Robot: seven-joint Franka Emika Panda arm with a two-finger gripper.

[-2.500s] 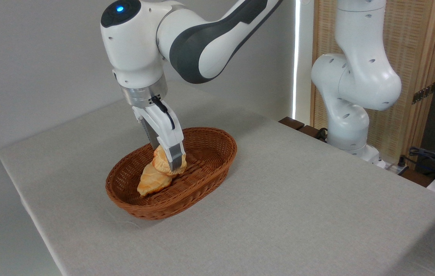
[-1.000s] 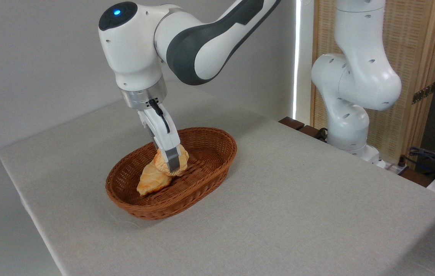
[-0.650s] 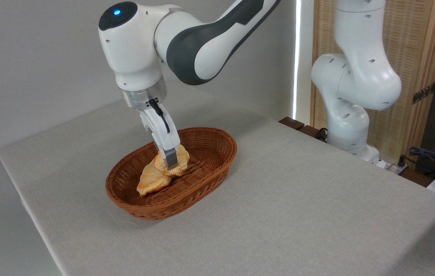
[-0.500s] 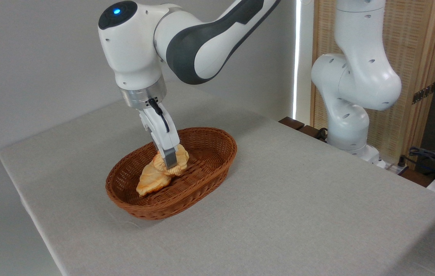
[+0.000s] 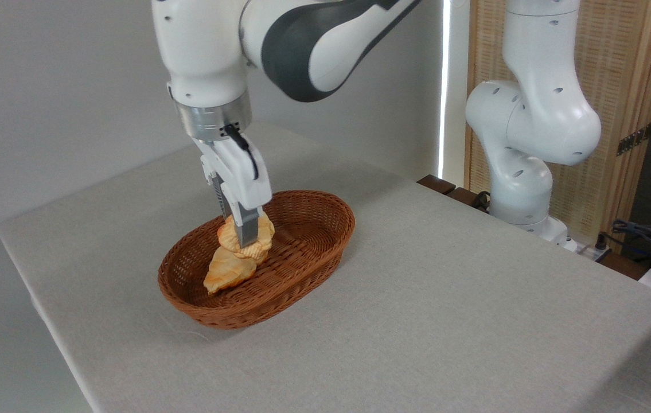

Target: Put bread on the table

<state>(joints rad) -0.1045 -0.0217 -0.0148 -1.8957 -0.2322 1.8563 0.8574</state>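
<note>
Left of centre, the gripper is clamped on the bread above the basket. The raised hold probably lets it clear the rim toward the table.

My arm reaches in from the upper right, its white and dark grey forearm sloping down to the wrist, which sits directly above the basket. The wrist points almost straight down, ending in a silver flange with a black cable looping off its front. Below it my gripper hangs nearly upright over the basket's middle, its narrow white fingers pressed close against the bread and clamping it above the basket's floor. My base column stands well to the right of the basket, beyond the worktop's far edge.
</note>
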